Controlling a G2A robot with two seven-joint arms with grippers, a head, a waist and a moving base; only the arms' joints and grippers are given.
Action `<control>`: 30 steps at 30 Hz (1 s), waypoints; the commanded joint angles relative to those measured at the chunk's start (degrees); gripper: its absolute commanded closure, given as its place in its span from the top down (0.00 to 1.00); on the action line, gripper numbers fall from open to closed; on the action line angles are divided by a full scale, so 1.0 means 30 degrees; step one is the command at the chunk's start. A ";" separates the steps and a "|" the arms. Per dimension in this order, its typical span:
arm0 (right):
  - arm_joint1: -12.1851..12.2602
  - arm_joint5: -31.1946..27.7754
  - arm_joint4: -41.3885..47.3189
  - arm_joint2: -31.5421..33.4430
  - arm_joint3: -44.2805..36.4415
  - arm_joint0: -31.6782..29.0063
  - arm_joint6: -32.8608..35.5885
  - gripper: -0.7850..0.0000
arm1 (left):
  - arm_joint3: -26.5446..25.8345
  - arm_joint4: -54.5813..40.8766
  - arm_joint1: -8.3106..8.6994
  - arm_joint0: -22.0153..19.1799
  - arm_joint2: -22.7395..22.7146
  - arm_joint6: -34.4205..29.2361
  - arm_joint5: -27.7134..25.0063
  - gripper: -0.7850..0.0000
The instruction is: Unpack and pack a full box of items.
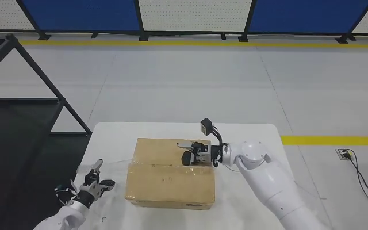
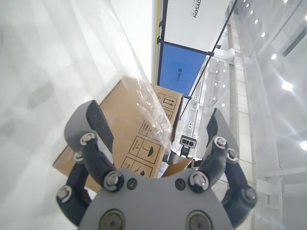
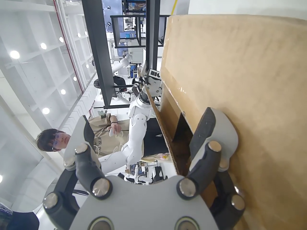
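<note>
Spreading wide, the fingers (image 3: 208, 130) of the right gripper (image 3: 147, 120) straddle the raised edge of a flap (image 3: 165, 132) on top of the cardboard box (image 1: 169, 181). One finger lies against the box's brown top and the other stands out in the air, with nothing pinched between them. The fingers (image 2: 99, 123) of the left gripper (image 2: 154, 110) are also wide apart and hold nothing. They are aimed at the box's printed side from near its left end, low over the table (image 1: 253, 132). Clear plastic film (image 2: 153, 113) drapes over the box corner facing that gripper. The box sits mid-table.
</note>
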 commanded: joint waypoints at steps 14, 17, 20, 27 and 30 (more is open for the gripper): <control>0.1093 0.2042 0.0335 0.2949 -0.5409 -0.2786 -0.0409 1.00 | -0.0792 -0.0202 -0.0091 0.0440 -0.0368 -0.0074 -0.0415 1.00; 0.1318 0.2880 0.0053 0.3420 -0.6406 -0.3425 -0.0437 1.00 | -0.0827 -0.0065 -0.0107 0.0480 -0.0399 -0.0006 -0.0531 1.00; 0.1564 0.3920 -0.0957 0.3692 -0.7475 -0.4088 -0.0586 1.00 | -0.0916 -0.0030 -0.0126 0.0542 -0.0439 0.0031 -0.0611 1.00; 0.1840 0.5755 -0.2815 0.3713 -0.8054 -0.4773 -0.1643 1.00 | -0.1002 -0.0027 -0.0167 0.0603 -0.0540 0.0082 -0.0617 1.00; 0.1887 0.5730 -0.2898 0.3740 -0.7935 -0.4873 -0.1721 1.00 | -0.1008 -0.0018 -0.0188 0.0603 -0.0562 0.0124 -0.0647 1.00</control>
